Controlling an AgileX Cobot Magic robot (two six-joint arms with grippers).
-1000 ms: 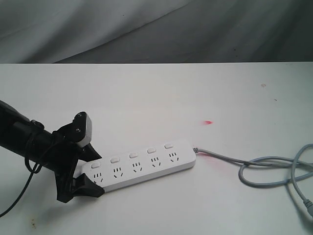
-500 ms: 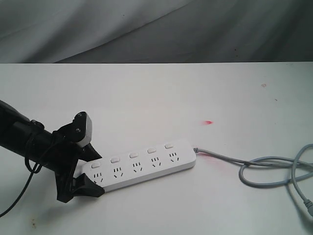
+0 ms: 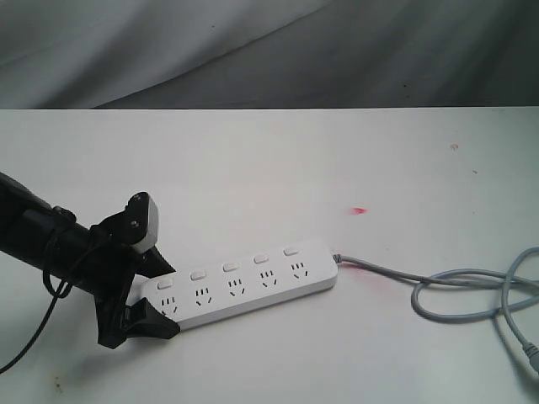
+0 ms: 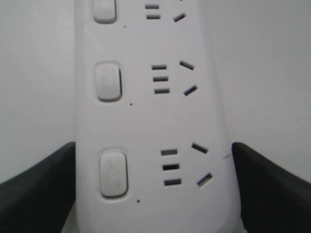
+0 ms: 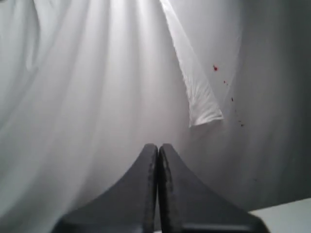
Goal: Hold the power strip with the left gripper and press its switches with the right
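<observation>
The white power strip (image 3: 244,284) lies flat on the table, slanting up to the right, and its grey cord (image 3: 455,290) loops off to the right. Its switches (image 3: 229,267) form one row along the far edge; three buttons (image 4: 108,81) show in the left wrist view. My left gripper (image 3: 156,295) is shut on the strip's left end, one black finger (image 4: 39,189) against each long side. In the left wrist view the strip (image 4: 150,121) fills the space between the fingers. My right gripper (image 5: 158,148) is shut on nothing, faces a white curtain, and is absent from the exterior view.
The white table (image 3: 269,168) runs back to a grey curtain (image 3: 253,50). A small red spot (image 3: 360,209) lies on the table beyond the strip's right end. A thin black cable (image 3: 34,328) hangs from the left arm.
</observation>
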